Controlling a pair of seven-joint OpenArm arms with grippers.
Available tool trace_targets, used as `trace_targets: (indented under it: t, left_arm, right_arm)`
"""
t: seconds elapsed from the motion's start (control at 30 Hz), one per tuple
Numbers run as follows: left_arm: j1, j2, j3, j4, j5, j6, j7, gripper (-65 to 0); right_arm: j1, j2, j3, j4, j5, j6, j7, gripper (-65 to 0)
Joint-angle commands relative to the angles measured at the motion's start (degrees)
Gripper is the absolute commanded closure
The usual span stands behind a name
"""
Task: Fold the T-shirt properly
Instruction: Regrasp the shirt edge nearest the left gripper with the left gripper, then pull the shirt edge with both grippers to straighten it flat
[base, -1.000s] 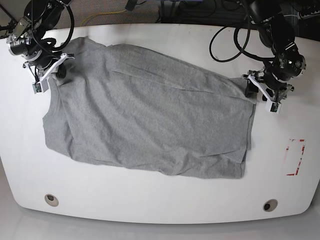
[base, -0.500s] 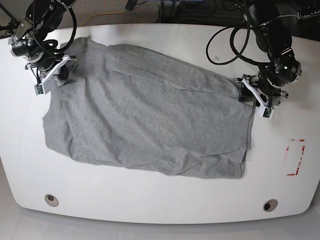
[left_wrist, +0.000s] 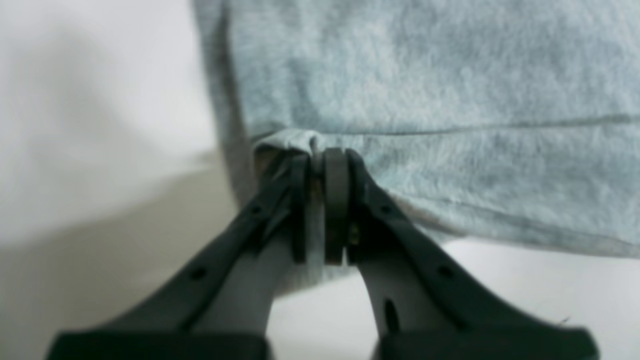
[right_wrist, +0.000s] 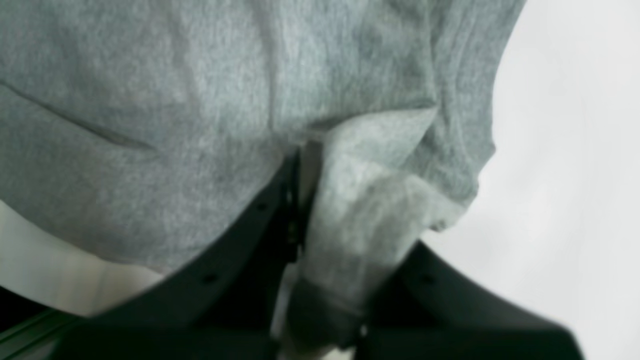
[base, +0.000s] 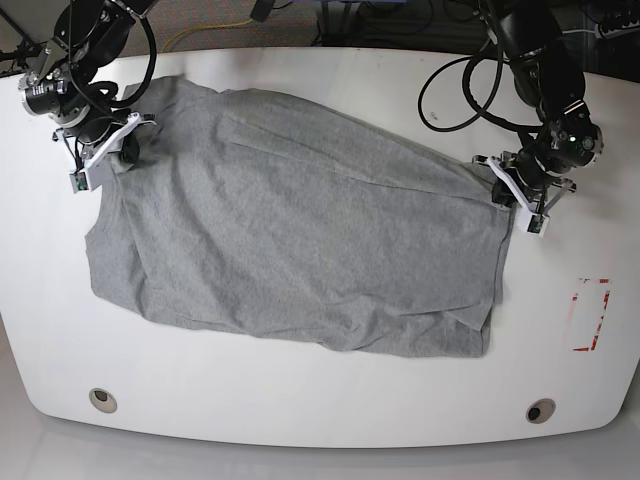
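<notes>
We see the left gripper (left_wrist: 320, 200) jaws pinched tight on the T-shirt (base: 300, 230) hem at three o'clock, right gripper (right_wrist: 305, 200) jaws clamped on cloth at ten o'clock, shirt spread flat on the bench (base: 320, 400).

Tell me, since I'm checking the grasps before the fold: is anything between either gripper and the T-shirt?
Nothing visible. The left gripper and the right gripper are each shut directly on an edge of the T-shirt.

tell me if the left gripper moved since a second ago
Yes. In the base view the left gripper has shifted toward the picture's left, away from the red mark on the table, and shut on the T-shirt corner.
</notes>
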Motion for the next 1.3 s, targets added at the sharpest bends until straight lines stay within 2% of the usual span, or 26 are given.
trace_targets:
  t: [0.0, 0.33, 0.47, 0.73, 0.9, 1.13, 1.27]
  left_arm:
    - [-0.88, -0.49, -0.02, 4.80, -1.16, -0.03, -0.83, -1.7]
    - [5.01, -0.75, -0.02, 16.49, -1.16, -0.03, -0.30, -1.7]
    - [8.79, -2.25, -0.63, 20.10, -1.24, -0.03, 0.49, -1.5]
    - [14.86, -2.25, -9.95, 20.54, -1.16, -0.03, 0.49, -1.5]
    - [17.93, -2.34, -12.59, 20.45, -1.16, -0.03, 0.40, -1.5]
    - [19.78, -1.98, -13.20, 20.45, -1.16, -0.03, 0.31, -1.5]
    - [19.87, -0.84, -14.00, 20.45, -0.98, -0.03, 0.31, -1.5]
  right_arm:
    - [0.52, 0.80, 0.10, 0.86, 0.63, 0.08, 0.92, 0.0]
    - [0.26, 0.80, 0.10, 0.86, 0.72, 0.08, 0.92, 0.0]
    - [-0.09, 0.80, 0.45, 0.86, 0.72, 0.08, 0.92, 0.0]
    - [-3.87, 0.80, 0.72, 0.86, 0.81, 0.08, 1.00, 0.0]
    - [-5.10, -0.34, 1.51, 0.16, 0.81, 0.08, 1.00, 0.0]
    - [-4.22, -1.75, 1.51, -9.87, 0.90, 0.08, 1.00, 0.0]
    - [-4.22, -2.19, 3.97, -15.93, 5.91, 0.08, 0.92, 0.0]
